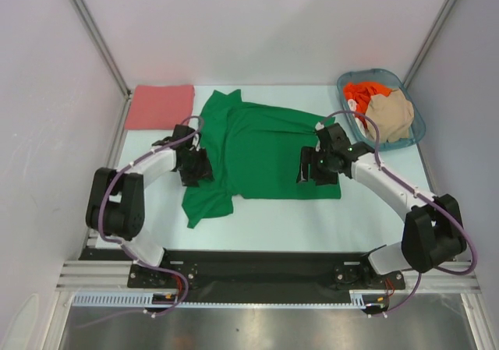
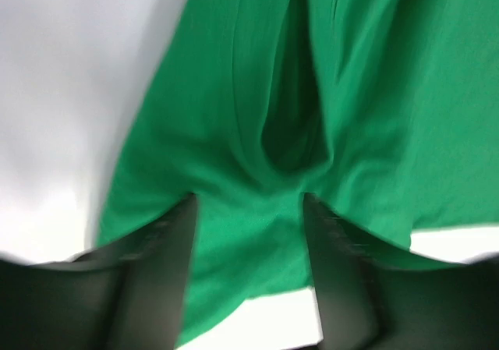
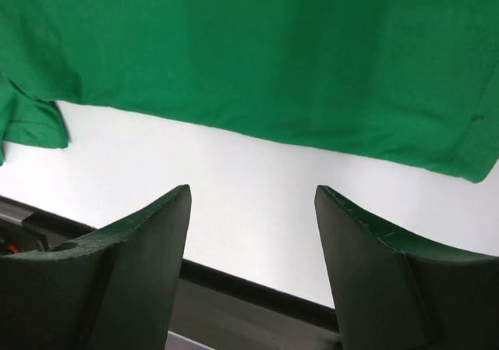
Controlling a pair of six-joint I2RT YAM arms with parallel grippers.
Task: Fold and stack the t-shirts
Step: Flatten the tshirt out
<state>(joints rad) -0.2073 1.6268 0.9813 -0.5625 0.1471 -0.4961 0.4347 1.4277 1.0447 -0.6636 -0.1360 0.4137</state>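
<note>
A bright green t-shirt [image 1: 257, 147] lies spread across the middle of the pale worktop [image 1: 312, 217]. Its body is laid flat and partly doubled over, and a looser flap trails toward the near left. The left gripper [image 1: 195, 167] sits low at the shirt's left edge. In the left wrist view its two dark fingers [image 2: 156, 272] stand apart with green cloth under and between them, and a puckered crease runs up from the gap. Nothing is pinched. The right gripper [image 1: 310, 167] is over the shirt's right part, near its front hem. In the right wrist view its fingers [image 3: 132, 272] are spread wide over bare worktop, with the shirt's straight edge just beyond the tips and nothing held. A salmon-pink t-shirt [image 1: 160, 106], folded into a flat rectangle, rests at the far left corner, close to the green one. At the far right, a blue-grey plastic basket [image 1: 414, 110] holds an orange-red t-shirt [image 1: 360, 94] and a beige t-shirt [image 1: 390, 114], both crumpled together.
</note>
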